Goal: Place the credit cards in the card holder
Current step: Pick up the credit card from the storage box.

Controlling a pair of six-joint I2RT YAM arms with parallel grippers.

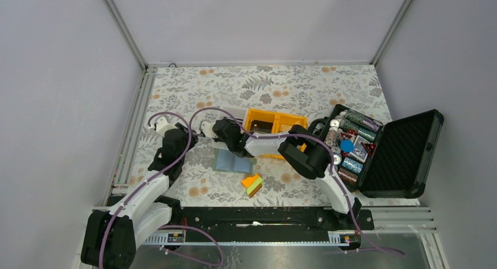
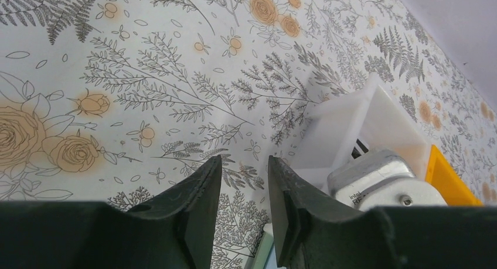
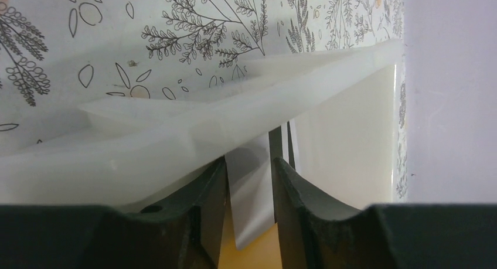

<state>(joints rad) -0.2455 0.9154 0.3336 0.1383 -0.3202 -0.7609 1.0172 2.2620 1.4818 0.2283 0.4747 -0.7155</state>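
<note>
The card holder (image 1: 233, 162) is lying open and flat on the floral tablecloth (image 2: 117, 75), its pale blue inside facing up. Just beyond the card holder, the white bin (image 2: 346, 122) is sitting against the yellow bins (image 1: 281, 118), and the right gripper (image 3: 249, 163) is pointing straight into it. Its jaws are standing partly apart, and a white card (image 3: 252, 204) is showing in the gap and filling it from finger to finger. Whether the fingers are actually pinching that card, I cannot tell. A thin dark edge is standing up right behind it.

The left gripper (image 2: 245, 163) is hanging over bare cloth to the left of the card holder. Its jaws are a little apart with nothing between them, and it is looking toward the white bin. On the near side of the card holder, just beside it, the wedge block (image 1: 252, 184) is resting. Well off to its right, the black case (image 1: 404, 155) is lying open with poker chips (image 1: 347, 146) packed inside.
</note>
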